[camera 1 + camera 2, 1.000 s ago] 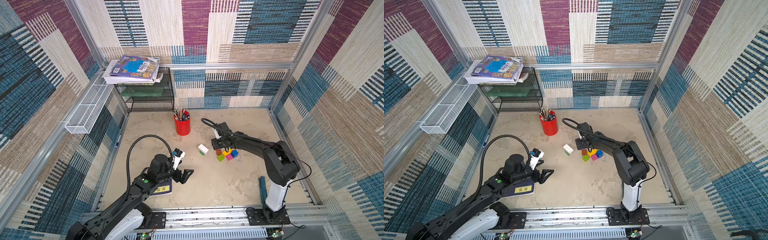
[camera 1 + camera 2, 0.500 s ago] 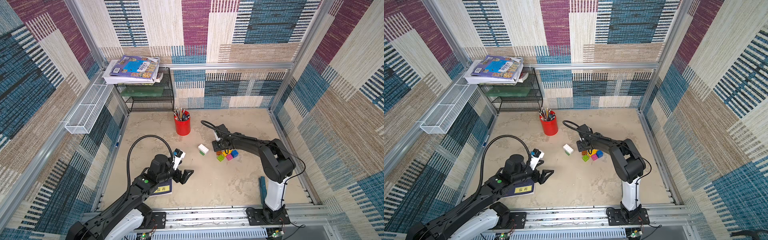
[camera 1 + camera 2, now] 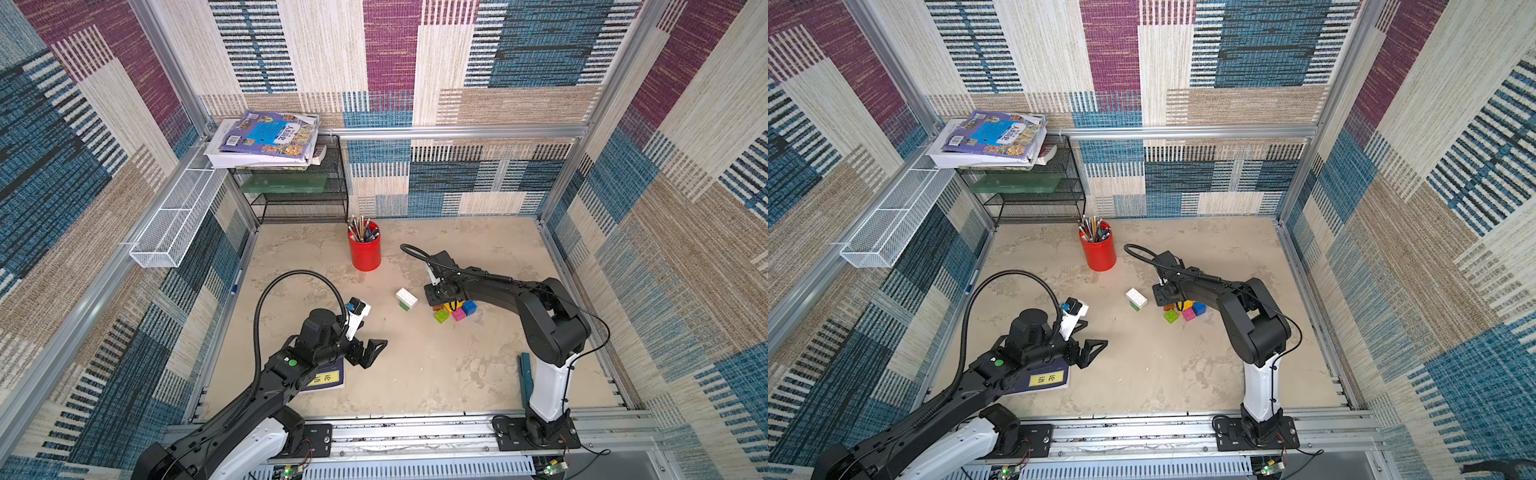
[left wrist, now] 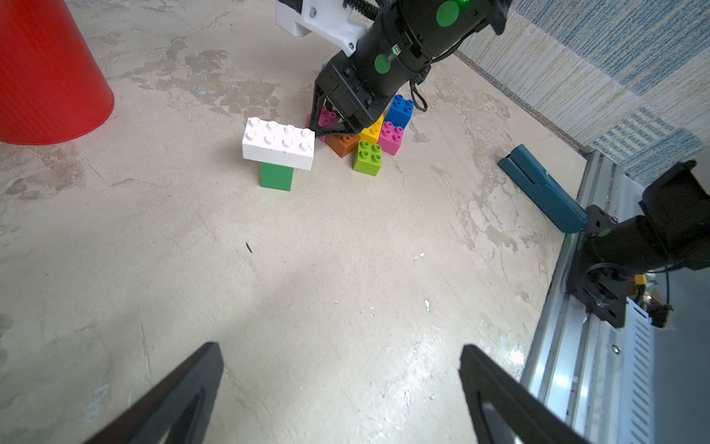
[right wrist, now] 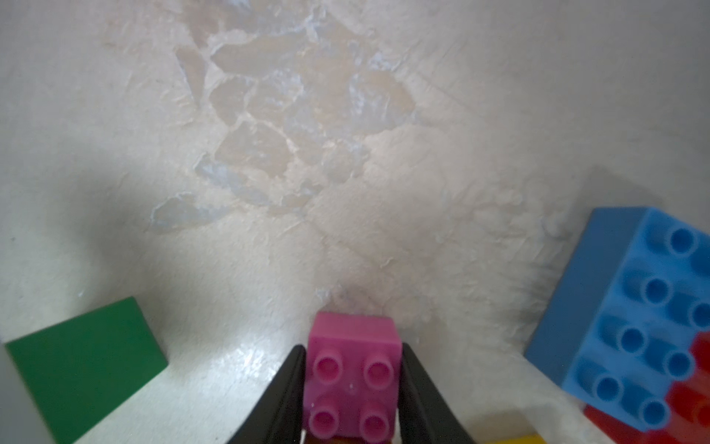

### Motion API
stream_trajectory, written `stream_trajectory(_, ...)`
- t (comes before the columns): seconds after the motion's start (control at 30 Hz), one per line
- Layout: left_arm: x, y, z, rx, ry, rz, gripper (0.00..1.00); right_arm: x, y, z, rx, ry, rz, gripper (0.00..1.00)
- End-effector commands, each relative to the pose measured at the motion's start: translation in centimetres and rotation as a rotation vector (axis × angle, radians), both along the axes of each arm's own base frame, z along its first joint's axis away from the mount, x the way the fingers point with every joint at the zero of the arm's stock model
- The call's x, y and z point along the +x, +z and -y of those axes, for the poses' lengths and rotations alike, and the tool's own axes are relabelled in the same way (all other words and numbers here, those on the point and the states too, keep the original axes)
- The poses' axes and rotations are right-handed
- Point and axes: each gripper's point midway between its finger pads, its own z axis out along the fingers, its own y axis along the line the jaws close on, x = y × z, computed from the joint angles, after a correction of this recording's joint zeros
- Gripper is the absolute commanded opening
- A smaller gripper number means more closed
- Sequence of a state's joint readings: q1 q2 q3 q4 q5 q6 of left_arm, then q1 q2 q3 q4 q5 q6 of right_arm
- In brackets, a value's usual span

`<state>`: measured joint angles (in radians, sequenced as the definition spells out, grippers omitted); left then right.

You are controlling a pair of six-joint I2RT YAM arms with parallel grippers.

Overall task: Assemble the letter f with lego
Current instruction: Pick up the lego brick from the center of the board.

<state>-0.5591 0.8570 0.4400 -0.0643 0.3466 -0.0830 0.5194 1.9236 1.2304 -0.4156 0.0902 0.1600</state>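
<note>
Right gripper [image 5: 353, 346] has narrowed since the earlier frame and now clamps pink brick [image 5: 353, 378].
Both top views: its body covers this brick at the lego cluster [image 3: 457, 311] edge. Left wrist: left gripper [image 4: 341, 348] spread wide. Right wrist: blue brick [image 5: 634, 307] cut off.

Bench clutter, seen in both top views

We log a red pencil cup [image 3: 365, 254] full of pencils at 11 o'clock on the beige tabletop [image 3: 436, 374]. A black wire shelf [image 3: 300, 205] in the far corner toward 10 bears a stack of books [image 3: 266, 139]. A white mesh basket [image 3: 174, 226] hangs on the wall at 9. A dark blue booklet [image 3: 328, 377] with a yellow label lies at 7, and a teal stapler [image 3: 525, 376] at 4.
</note>
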Motion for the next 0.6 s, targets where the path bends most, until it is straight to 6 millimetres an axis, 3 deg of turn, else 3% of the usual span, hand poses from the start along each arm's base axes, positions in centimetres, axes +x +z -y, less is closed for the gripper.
stream_trajectory(0.0,0.1,0.3,0.2,-0.006,-0.009,0.017,0.99,0.5,0.8,0.1,-0.004,-0.011,0.031,0.37)
stream_trajectory(0.2,0.8,0.2,-0.5,0.012,0.05,0.022,0.99,1.1,2.1,0.1,-0.017,0.009,0.051,0.34)
stream_trajectory(0.57,2.7,1.8,-3.7,0.06,0.257,0.109,0.99,1.4,7.8,-2.5,0.037,0.16,0.108,0.33)
